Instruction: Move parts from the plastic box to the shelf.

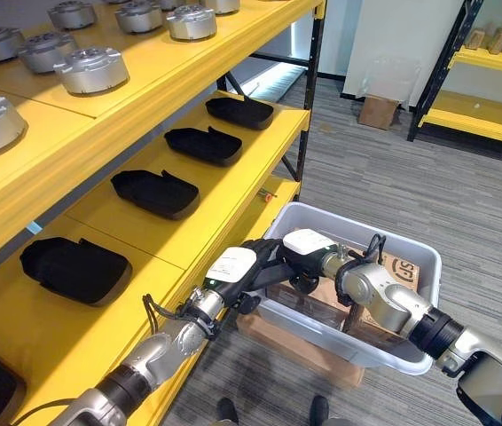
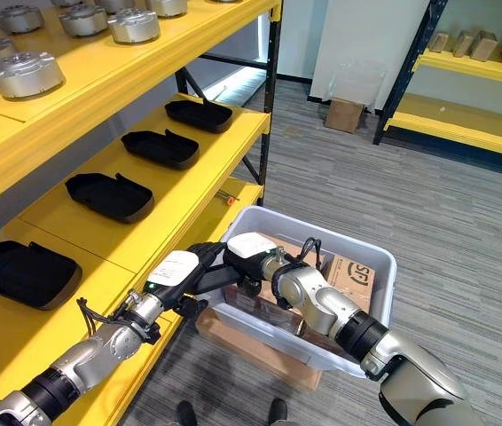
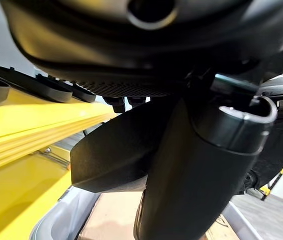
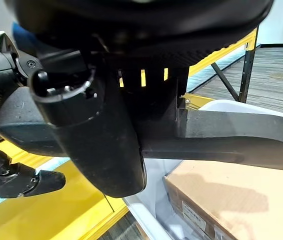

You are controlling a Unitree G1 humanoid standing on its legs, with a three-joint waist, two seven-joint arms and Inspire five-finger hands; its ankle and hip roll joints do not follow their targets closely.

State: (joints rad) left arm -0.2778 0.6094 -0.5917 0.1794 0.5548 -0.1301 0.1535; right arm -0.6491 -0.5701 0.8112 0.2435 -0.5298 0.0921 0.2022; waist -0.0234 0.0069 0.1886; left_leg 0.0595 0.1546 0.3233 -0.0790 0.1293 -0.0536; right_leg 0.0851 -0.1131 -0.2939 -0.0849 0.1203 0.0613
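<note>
A grey plastic box (image 1: 371, 229) stands on the floor beside the yellow shelf (image 1: 233, 191). Both my hands meet over the box's near-left rim. My left hand (image 1: 238, 266) is open and my right hand (image 1: 309, 247) is curled on one black moulded part (image 4: 231, 137), which hangs just above the rim. The same part shows past my left thumb (image 3: 116, 150). Much of it is hidden by the two hands in the eye views. Several like black parts (image 1: 155, 193) lie in a row on the shelf's middle level.
A cardboard carton (image 1: 402, 271) sits inside the box, and flat cardboard (image 1: 295, 351) lies under it. Silver round metal parts (image 1: 91, 69) line the top level. A second yellow rack (image 1: 490, 115) and a small carton (image 1: 378, 111) stand across the grey floor.
</note>
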